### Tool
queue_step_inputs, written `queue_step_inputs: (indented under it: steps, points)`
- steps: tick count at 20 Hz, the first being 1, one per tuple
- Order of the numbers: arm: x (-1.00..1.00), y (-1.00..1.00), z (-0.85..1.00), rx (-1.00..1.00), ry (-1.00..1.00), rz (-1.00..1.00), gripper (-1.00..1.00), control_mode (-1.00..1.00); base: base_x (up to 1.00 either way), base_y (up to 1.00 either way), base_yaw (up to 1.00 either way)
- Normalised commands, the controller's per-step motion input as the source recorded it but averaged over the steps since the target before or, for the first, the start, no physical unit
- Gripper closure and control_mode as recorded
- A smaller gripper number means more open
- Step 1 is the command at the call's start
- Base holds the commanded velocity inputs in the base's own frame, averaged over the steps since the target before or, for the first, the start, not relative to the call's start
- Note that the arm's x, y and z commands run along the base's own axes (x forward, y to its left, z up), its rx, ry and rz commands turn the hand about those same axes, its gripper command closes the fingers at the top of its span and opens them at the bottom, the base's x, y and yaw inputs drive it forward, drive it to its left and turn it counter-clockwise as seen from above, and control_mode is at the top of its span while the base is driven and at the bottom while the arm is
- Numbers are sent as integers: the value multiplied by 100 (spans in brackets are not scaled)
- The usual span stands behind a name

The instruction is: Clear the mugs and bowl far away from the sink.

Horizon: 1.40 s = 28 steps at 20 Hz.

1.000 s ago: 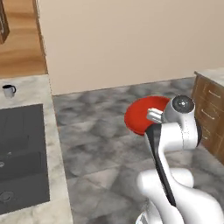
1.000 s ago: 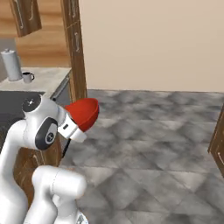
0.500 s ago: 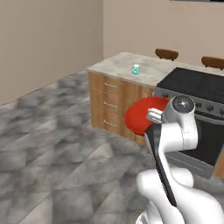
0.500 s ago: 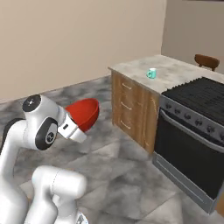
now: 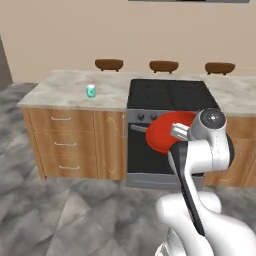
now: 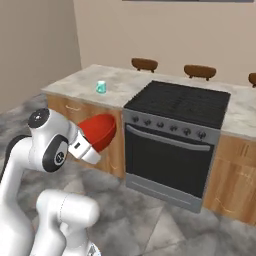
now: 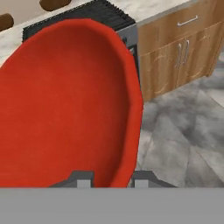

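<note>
Now gripper (image 7: 109, 179) carrying red bowl (image 5: 167, 131), jaws nearly closed, pinching bowl's rim, bowl hanging mid-air before oven (image 6: 170, 155). Teal mug (image 5: 91, 91) already sitting on counter (image 5: 60, 92). Step in hand: transporting bowl. Next: reaching over counter, lowering bowl beside mug, releasing.

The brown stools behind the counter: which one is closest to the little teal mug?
The leftmost round brown stool. It stands just behind the small light teal mug; the other two stools sit farther right, one behind the black cooktop, one behind the counter right of it.
</note>
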Motion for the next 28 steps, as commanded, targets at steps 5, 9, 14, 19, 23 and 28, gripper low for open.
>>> queue_step_inputs:
  steps: [5, 9, 14, 19, 23, 28]
  points:
    - [0, 0, 0, 0, 0, 0, 100, 100, 95, 96, -72]
    - [0, 0, 0, 0, 0, 0, 100, 100, 58, 100, -58]
    - [0, 0, 0, 0, 0, 0, 100, 100, 13, 100, -38]
    - [0, 0, 0, 0, 0, 0, 100, 100, 0, 100, -19]
    - [0, 0, 0, 0, 0, 0, 100, 100, 5, 100, -10]
    - [0, 0, 0, 0, 0, 0, 100, 100, 41, 100, -2]
